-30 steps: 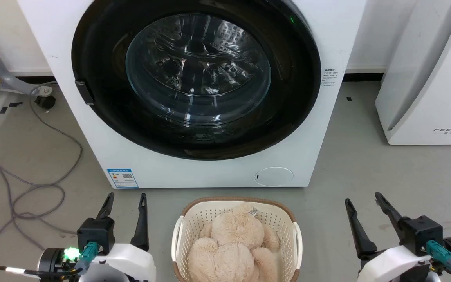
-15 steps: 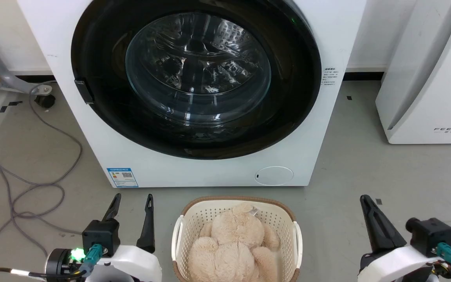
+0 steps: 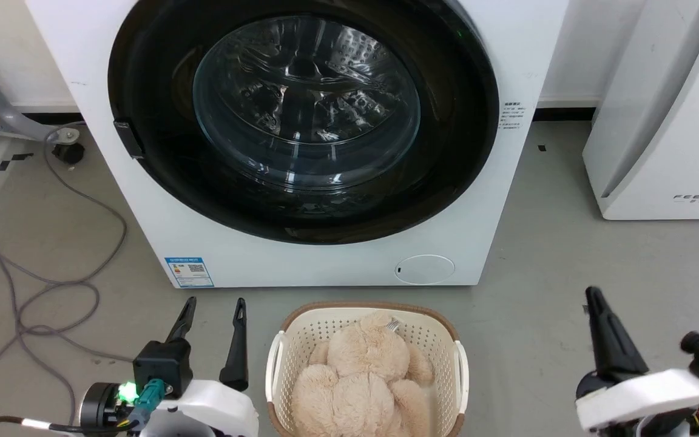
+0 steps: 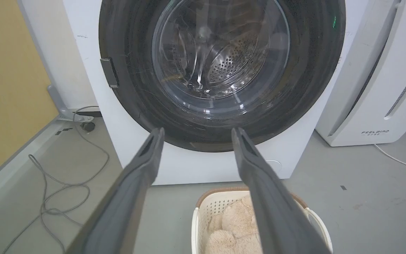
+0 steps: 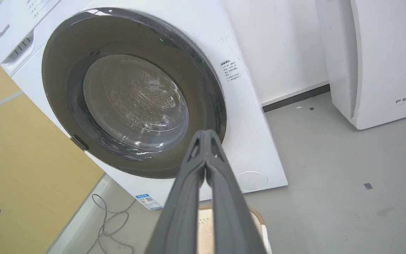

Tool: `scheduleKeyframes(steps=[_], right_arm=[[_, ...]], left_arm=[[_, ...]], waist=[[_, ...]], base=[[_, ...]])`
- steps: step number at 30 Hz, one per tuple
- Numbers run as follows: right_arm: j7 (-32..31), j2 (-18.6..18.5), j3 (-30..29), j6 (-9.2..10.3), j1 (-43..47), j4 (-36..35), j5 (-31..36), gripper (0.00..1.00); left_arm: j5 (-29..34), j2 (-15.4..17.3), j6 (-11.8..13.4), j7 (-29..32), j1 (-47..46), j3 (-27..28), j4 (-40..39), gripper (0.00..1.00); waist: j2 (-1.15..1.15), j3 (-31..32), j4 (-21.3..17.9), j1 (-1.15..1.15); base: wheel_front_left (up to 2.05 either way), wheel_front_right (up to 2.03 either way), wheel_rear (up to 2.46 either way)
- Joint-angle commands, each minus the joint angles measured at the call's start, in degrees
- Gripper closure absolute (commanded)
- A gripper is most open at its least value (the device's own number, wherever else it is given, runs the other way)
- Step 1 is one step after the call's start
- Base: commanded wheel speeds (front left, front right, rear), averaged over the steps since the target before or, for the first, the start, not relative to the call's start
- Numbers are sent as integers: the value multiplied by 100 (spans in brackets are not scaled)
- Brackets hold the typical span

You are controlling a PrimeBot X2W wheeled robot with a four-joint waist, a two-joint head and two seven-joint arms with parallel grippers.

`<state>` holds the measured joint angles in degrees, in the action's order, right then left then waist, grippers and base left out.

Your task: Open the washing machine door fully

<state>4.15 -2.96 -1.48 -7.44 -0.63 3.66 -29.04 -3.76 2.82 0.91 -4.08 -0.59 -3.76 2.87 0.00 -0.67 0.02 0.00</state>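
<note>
Left end effector (image 3: 215,300): fingers stayed spread and empty, edged rightward beside the basket (image 3: 273,364).
Washing machine door (image 3: 304,115): remained shut at far centre, untouched.
Right end effector (image 3: 593,294): fingers had pinched together on nothing, well short of the door; opening likely not begun.

The washing machine (image 3: 301,267) stands on the floor (image 3: 568,243), with the washing machine door (image 3: 304,115) lying flat against its front. Directly before the machine, near its front, a basket (image 3: 364,311) sits on the floor with a plush toy (image 3: 364,376) in it. The left tool (image 3: 215,300) hangs before the machine's left front corner, and the right tool (image 3: 593,294) before and beyond its right corner. A cable (image 3: 125,226) lies left of the machine. Another appliance (image 3: 659,121) stands right of it, apart.
</note>
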Motion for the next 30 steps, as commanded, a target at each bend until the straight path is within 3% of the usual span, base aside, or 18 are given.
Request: scheduleKeyframes(steps=[1,16,30], right_arm=[[44,3,-25,-2,-129,33,-229,100],[223,-24,-506,-3,-1068,616,-2202,100],[391,-753,-462,-3,-3008,2074,-3804,100]], left_arm=[[-57,3,26,-50,-103,-37,22,0],[-186,4,49,-229,-285,-182,28,0],[-232,4,52,-409,-565,-277,-97,0]], waist=[[0,-5,1,0],[0,-280,47,0],[0,-729,85,0]], base=[[0,0,0],[0,0,0],[0,0,0]])
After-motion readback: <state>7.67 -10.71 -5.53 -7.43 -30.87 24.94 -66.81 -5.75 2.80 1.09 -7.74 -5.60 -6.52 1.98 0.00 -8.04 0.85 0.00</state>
